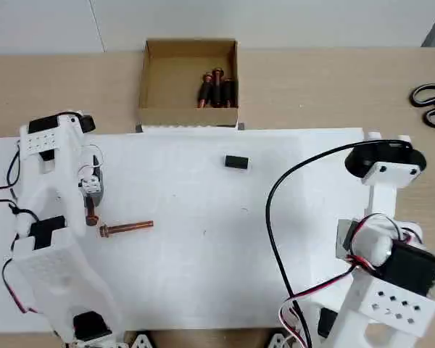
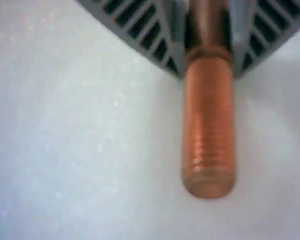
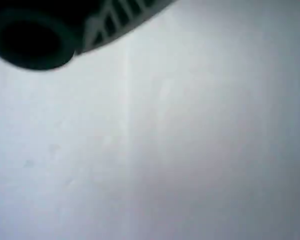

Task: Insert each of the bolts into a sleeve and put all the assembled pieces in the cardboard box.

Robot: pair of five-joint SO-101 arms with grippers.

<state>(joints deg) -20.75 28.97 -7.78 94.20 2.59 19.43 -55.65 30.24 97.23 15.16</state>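
Left gripper clamped on a bolt, threads pointing down; loose sleeve well apart to its right, lying crosswise on the desk.

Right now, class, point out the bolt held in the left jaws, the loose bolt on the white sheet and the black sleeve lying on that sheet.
held bolt (image 2: 208, 125): left wrist view, on its threaded shank.
loose bolt (image 1: 128, 228): high view, mid-shank.
black sleeve (image 1: 235, 162): high view, its middle.
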